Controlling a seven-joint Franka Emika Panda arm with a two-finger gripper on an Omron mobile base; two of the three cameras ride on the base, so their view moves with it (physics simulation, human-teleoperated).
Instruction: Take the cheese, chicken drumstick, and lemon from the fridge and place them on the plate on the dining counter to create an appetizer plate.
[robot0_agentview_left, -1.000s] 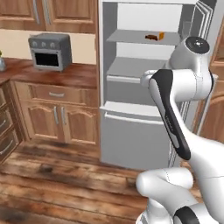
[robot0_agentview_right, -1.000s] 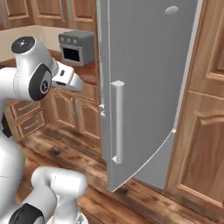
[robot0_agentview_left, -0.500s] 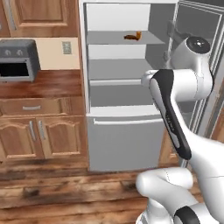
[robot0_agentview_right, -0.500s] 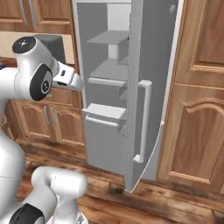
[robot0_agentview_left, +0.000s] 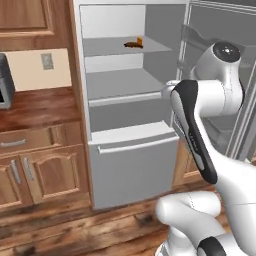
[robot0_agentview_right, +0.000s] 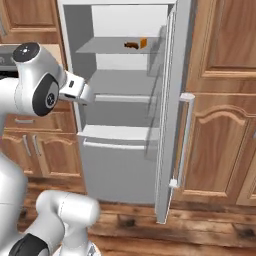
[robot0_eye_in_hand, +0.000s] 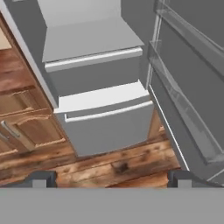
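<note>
Fridge (robot0_agentview_left: 130, 165): door swung wide. Chicken drumstick (robot0_agentview_left: 132, 44): upper shelf, near right rear corner. Cheese (robot0_agentview_left: 140, 40): same shelf, just right of drumstick. Fingers (robot0_eye_in_hand: 112, 178): spread fully, holding nothing, facing lower drawers.

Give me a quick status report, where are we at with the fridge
Pincer open, empty, aimed at the lower fridge. Fridge door open. Chicken drumstick and cheese on the top shelf. Nothing between arm and shelves.
</note>
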